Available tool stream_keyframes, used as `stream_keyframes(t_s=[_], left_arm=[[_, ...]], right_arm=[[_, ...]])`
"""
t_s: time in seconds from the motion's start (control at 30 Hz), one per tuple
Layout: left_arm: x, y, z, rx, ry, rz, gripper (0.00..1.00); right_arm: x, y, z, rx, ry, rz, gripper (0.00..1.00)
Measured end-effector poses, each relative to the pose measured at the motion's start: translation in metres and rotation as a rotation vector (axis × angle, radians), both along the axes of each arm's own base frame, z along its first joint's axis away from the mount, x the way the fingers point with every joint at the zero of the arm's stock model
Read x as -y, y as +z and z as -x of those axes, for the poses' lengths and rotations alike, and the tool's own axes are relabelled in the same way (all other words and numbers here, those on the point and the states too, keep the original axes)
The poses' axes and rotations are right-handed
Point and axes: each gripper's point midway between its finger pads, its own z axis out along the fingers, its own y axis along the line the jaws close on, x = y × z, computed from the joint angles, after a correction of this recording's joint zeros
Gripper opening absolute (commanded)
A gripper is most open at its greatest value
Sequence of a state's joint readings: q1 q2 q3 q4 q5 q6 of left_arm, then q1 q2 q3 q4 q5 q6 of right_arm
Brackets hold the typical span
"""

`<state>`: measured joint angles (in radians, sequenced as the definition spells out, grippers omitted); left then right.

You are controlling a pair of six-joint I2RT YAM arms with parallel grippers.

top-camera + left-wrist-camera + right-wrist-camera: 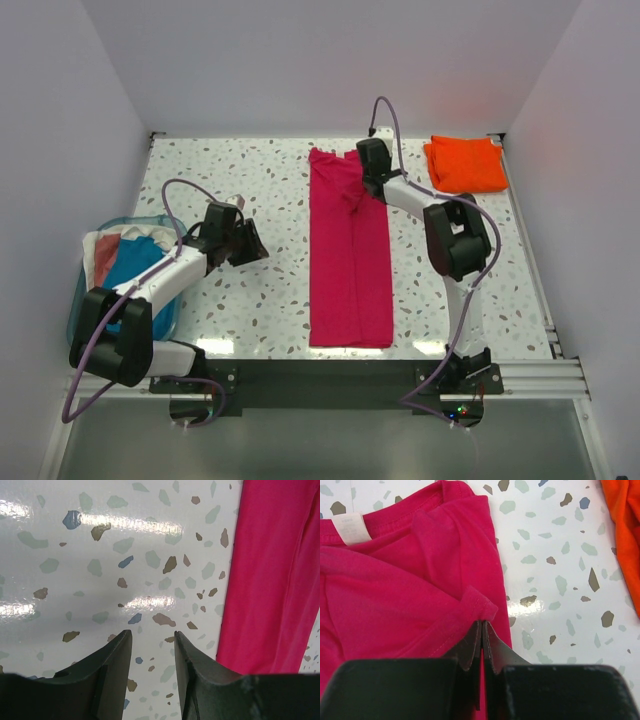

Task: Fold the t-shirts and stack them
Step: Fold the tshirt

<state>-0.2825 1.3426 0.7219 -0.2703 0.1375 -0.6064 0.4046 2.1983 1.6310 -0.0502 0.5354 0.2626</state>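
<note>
We judge the job about half done. The orange t-shirt (465, 163) lies folded at the table's (250, 300) far right corner; the magenta t-shirt (348, 270) is only a long strip down the middle, with cross folds and stacking left. Our right gripper (482, 625) is clamped shut, apparently on a fold near its collar end. The left gripper (152, 637) hangs half open, empty. The basket (80, 300) at the left edge hides its lower contents.

Right gripper (482, 626), jaws closed on a fold of the magenta-pink t-shirt (395, 590); white neck label (351, 528) upper left, orange t-shirt (626, 540) at right, on speckled table (555, 555).
</note>
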Motion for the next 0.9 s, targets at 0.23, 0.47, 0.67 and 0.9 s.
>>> stream_keyframes(t_s=[0.23,0.47,0.67,0.9], left_arm=[[0.000,0.001,0.000,0.004,-0.001,0.002,0.48],[0.004,0.006,0.005,0.039,-0.019,0.038,0.57],[0.016,-0.005,0.022,0.023,-0.061,0.062,0.57],[0.073,-0.014,0.069,0.011,-0.215,0.100,0.49]], right_arm=[[0.003,0.007,0.000,0.019,-0.029,-0.009,0.09],[0.006,0.016,0.001,0.003,-0.053,-0.012,0.75],[0.009,0.032,0.019,-0.040,-0.052,-0.047,0.76],[0.011,0.048,0.129,-0.155,0.031,-0.238,0.68]])
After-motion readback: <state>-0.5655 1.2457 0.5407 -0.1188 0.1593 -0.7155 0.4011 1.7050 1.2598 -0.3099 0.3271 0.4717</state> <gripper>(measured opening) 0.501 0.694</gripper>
